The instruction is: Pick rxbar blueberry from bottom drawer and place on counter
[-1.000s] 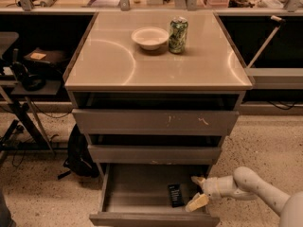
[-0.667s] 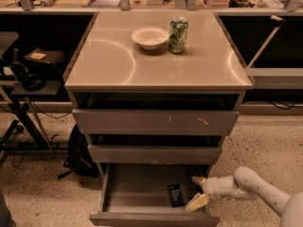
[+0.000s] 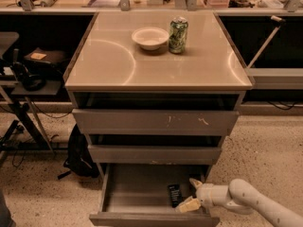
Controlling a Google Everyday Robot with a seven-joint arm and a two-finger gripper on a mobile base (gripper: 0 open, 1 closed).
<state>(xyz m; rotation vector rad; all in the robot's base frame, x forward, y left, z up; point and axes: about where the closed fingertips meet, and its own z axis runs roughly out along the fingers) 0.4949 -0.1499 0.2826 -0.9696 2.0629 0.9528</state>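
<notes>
The bottom drawer point(image 3: 142, 217) is pulled open at the foot of the cabinet. The rxbar blueberry point(image 3: 174, 194), a small dark bar with pale print, lies flat on the drawer floor at its right side. My gripper point(image 3: 191, 193) comes in from the lower right on a white arm. It is open, just right of the bar, one finger at the far end and one at the near end, not closed on it. The counter point(image 3: 113, 65) is the glossy beige cabinet top above.
A white bowl point(image 3: 150, 37) and a green patterned can point(image 3: 178, 34) stand at the back of the counter. The two upper drawers point(image 3: 156, 121) are partly out. A dark bag point(image 3: 78, 152) leans left of the cabinet, beside a desk with headphones point(image 3: 28, 79).
</notes>
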